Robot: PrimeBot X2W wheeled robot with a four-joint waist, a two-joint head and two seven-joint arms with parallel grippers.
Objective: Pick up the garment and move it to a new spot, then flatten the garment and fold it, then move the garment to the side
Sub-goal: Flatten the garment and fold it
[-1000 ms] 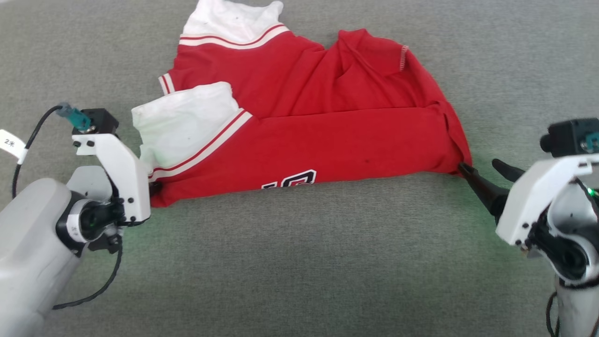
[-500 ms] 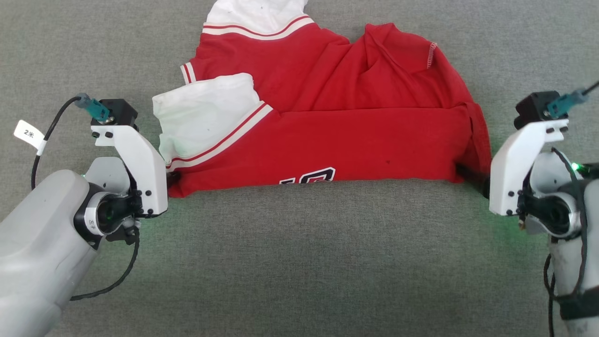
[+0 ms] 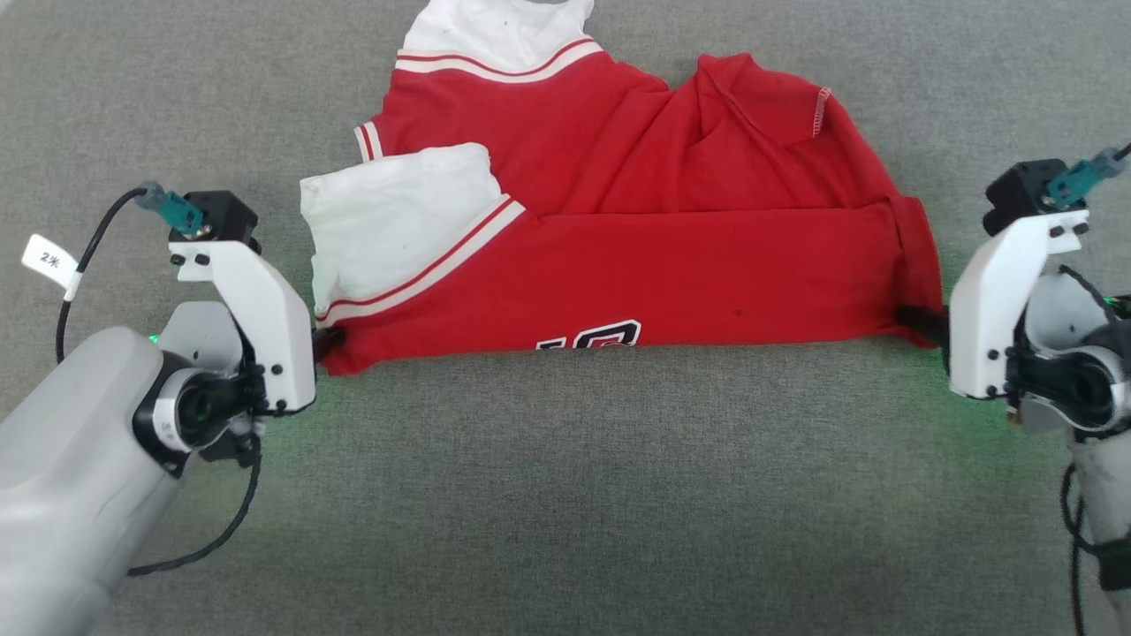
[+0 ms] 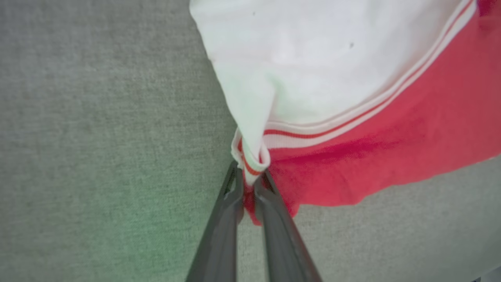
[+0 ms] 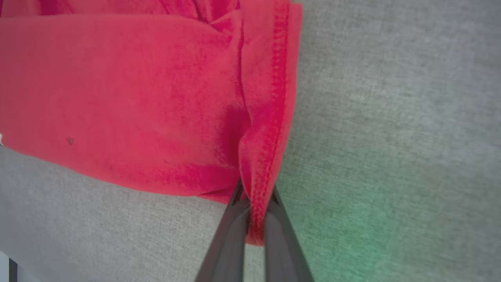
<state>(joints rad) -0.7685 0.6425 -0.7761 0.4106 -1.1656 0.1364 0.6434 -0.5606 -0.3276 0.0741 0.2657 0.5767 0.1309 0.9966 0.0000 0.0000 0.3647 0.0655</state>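
Two grips, both on the shirt (image 3: 671,274): my left gripper (image 4: 249,188) is pinched tight on the corner by the white sleeve (image 3: 389,230), and my right gripper (image 5: 256,203) is pinched on the red hem at the other end. The shirt lies on the gray mat (image 3: 565,486), near edge pulled straight btw my grippers, back part bunched up. What could go bad: I hold just a tiny bit of cloth each side, so a hard pull may make it slip out. If one side lifts faster, it'll twist & get more bumps
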